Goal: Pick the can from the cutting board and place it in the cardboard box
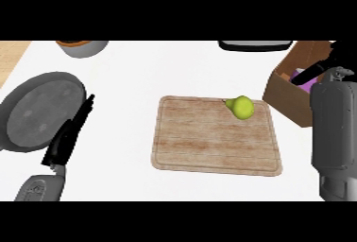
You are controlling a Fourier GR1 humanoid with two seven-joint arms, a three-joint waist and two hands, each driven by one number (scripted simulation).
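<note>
A purple can (302, 72) shows inside the brown cardboard box (287, 100) at the right edge, mostly hidden by the box wall and my hand. My right hand (333, 56) hovers over the box with its fingers extended, the thumb (310, 73) reaching down-left across the can. The wooden cutting board (216, 142) lies in the middle and carries only a green pear (241, 107) at its far right corner. My left hand (68, 134) rests open at the lower left, fingers straight along the pan's rim.
A large dark round pan (38, 111) lies at the left. A grey bowl with an orange inside (82, 47) stands at the back left, and a dark appliance edge (254, 45) at the back centre. White counter surrounds the board.
</note>
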